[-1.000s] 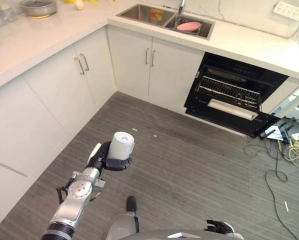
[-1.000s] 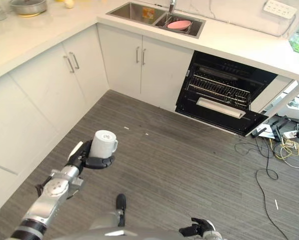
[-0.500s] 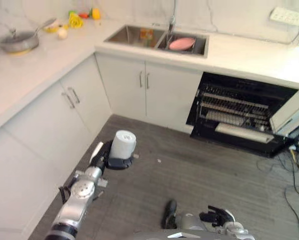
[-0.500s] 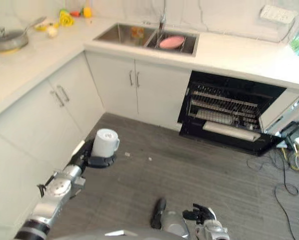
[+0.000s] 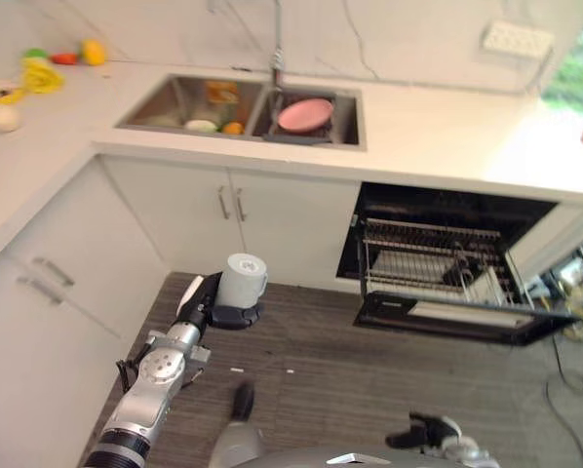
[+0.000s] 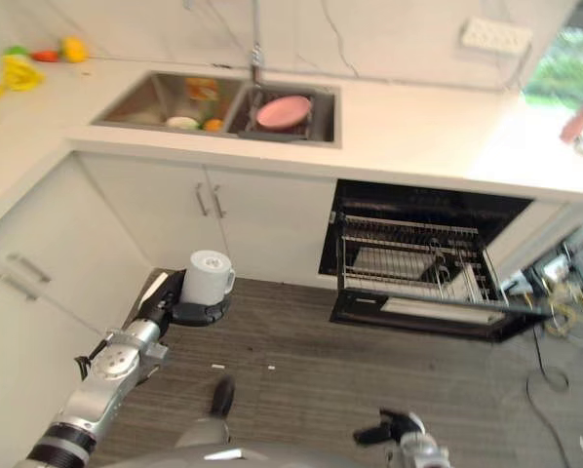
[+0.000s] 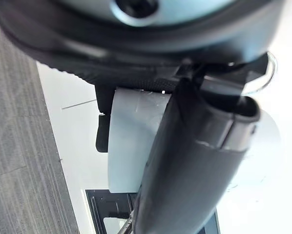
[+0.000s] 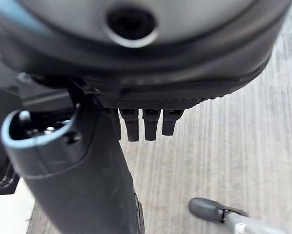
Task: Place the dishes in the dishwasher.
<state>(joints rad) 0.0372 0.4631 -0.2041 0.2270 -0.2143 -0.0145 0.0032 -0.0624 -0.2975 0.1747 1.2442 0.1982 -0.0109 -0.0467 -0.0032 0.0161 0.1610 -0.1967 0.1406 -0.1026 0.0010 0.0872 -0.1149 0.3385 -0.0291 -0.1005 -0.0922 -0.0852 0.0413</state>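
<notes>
Left hand [image 5: 213,310] is wrapped round a white mug [image 5: 241,280], held upright over the floor, near the cabinets. Far side: pink plate [image 5: 305,113] in the sink [image 5: 165,101]. Dishwasher [image 5: 447,263] open on the right w/ rack out; right hand [image 8: 136,122] low, fingers straight, holding nothing.

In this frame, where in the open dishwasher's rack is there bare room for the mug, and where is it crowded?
The left hand holds the white mug upright. In the dishwasher, the rack looks bare across its left and middle wires. Its right end is crowded: a plate and a dark item stand there.
</notes>
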